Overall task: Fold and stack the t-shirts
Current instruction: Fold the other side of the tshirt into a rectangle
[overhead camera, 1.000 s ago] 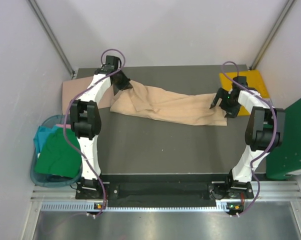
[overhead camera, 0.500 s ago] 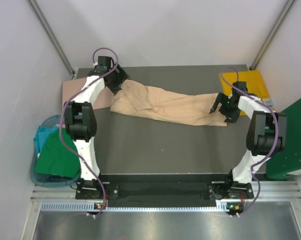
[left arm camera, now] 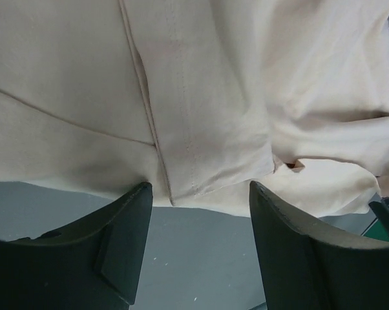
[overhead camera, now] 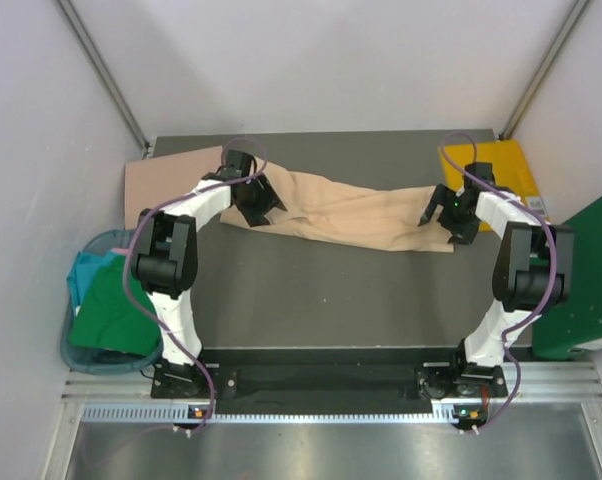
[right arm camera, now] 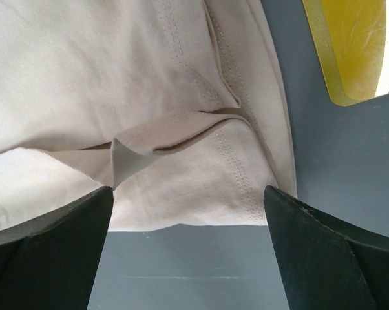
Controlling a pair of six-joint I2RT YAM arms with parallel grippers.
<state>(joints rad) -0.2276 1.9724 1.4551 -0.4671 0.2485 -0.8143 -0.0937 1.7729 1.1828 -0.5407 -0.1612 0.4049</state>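
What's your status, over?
Left gripper and right gripper open at ends of light beige cloth t-shirt. Shirt rumpled, unfolded, on grey table. Yellow flat board nearby, apart.

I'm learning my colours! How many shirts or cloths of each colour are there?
beige t-shirt: 1
pink cloth: 1
green cloth: 1
teal cloth: 1
Total: 4

A robotics lab test cell was indicated: a dark grey bench (overhead camera: 331, 300) was enclosed by plain white panels (overhead camera: 321, 60) on metal struts (overhead camera: 101, 70), and the cabled left arm (overhead camera: 178, 310) and right arm (overhead camera: 491, 320) were bolted to an aluminium rail (overhead camera: 331, 398) along the near edge.
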